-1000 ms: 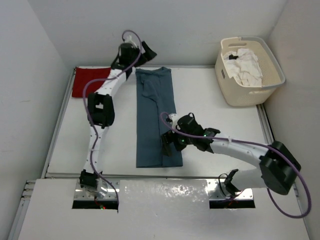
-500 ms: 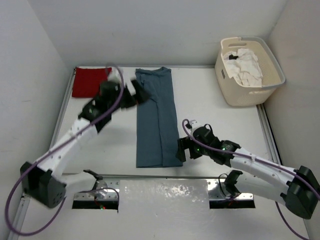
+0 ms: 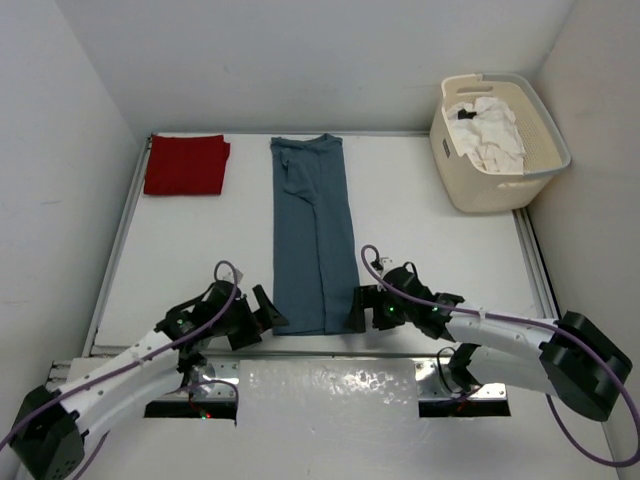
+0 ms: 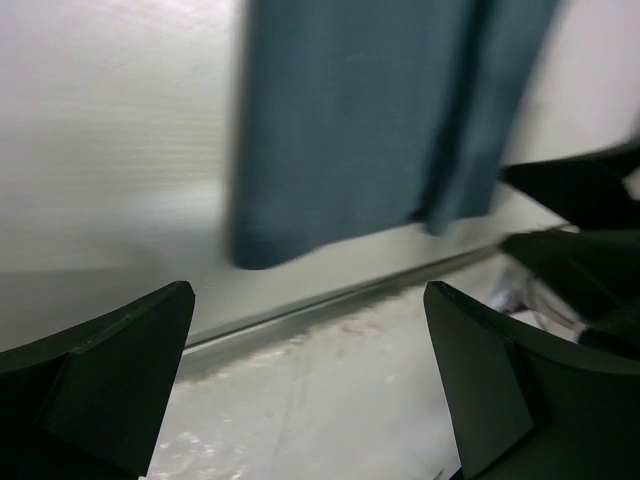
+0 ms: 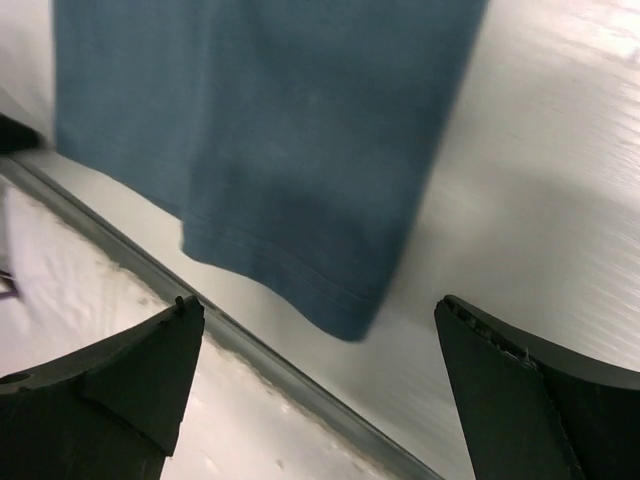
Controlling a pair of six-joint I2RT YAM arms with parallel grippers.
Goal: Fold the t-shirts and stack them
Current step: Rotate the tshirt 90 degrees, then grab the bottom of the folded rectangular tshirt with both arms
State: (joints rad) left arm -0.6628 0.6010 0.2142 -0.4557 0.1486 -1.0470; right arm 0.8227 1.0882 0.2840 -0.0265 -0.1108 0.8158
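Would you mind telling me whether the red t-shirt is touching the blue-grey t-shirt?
Apart. The top external view shows a strip of bare white table between the red t-shirt and the blue-grey t-shirt.

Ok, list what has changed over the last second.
The left gripper swung back from the table's far end to the near-left corner of the blue-grey shirt. The right gripper moved from over that shirt to beside its near-right corner. Both are open and hold nothing. The blue-grey shirt, the folded red shirt and the white shirt in the basket lie as before.
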